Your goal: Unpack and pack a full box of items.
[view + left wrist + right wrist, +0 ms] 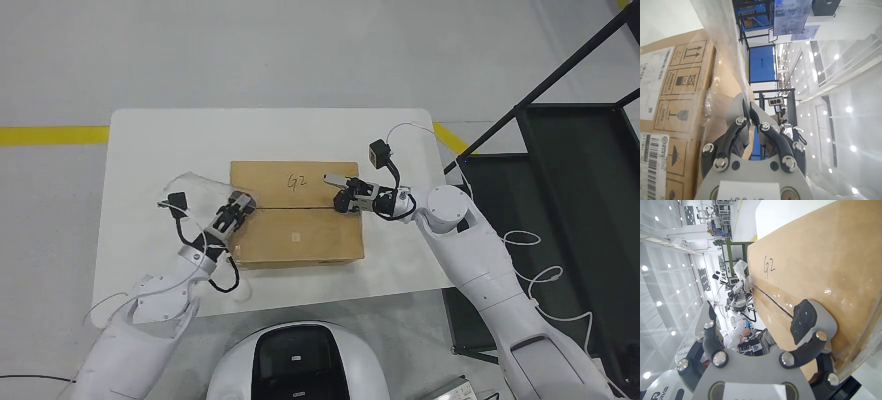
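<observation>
- The cardboard box (300, 235) sits mid-way across the white table (150, 150) with its flaps down. Its top seam (290, 207) runs from 9 to 3 o'clock under glossy tape.
- The left gripper (236, 210) is at the box's 9 o'clock edge, its fingers pressed together on a strip of clear film (200, 190). The left wrist view shows the film nipped between the tips and trailing away past the box's labelled end face.
- The right gripper (338, 192) is at the seam's 3 o'clock end, spread wide and holding nothing. In the right wrist view one textured pad (803, 321) lies flat on the box top just beside the seam, and the other finger is held clear of the cardboard.
- The step in hand, as I judge it, is stripping the film off so the flaps can open — unpacking has barely begun.
- To do it well, pull low and outward toward 9 o'clock, in line with the seam, rather than straight up. That way the film should peel instead of lifting the box.
- The pad at 3 o'clock should bear down as the anchor — otherwise the box will likely slide with the pull.
- The pinch is narrow and the film looks thin and slippery, so a slow, even pull is less likely to slip or tear it.
- I cannot tell whether the film's far end is bonded to the box.
</observation>
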